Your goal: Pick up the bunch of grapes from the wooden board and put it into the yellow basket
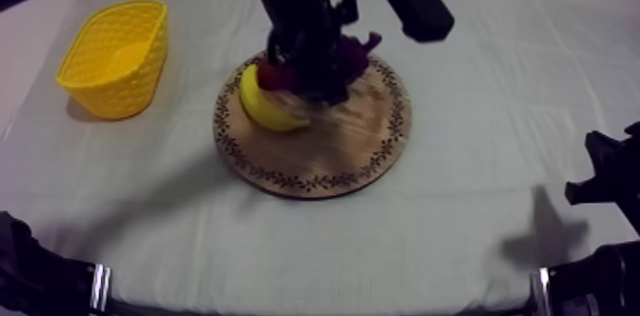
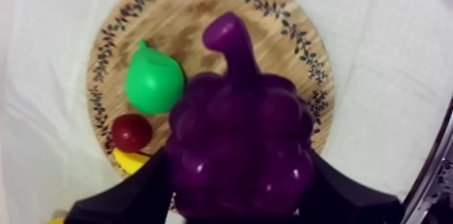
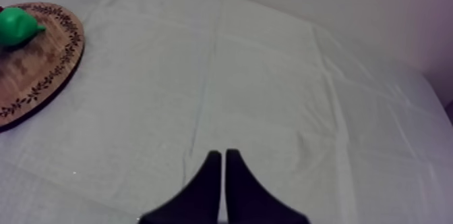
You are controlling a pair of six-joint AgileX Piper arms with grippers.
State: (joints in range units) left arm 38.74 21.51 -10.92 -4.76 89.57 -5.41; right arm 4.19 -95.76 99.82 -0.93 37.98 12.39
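Left jaws clamp the glossy, knobbly purple bunch of grapes (image 2: 239, 152) over the round wooden board (image 2: 283, 44) with its leaf-patterned rim. Right jaws lie pressed together, empty, beside the board.

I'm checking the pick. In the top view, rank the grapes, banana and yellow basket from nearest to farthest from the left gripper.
1. The bunch of grapes: held in the left gripper, over the wooden board.
2. The banana: on the board, right beside the gripper.
3. The yellow basket: far off at the table's left side.
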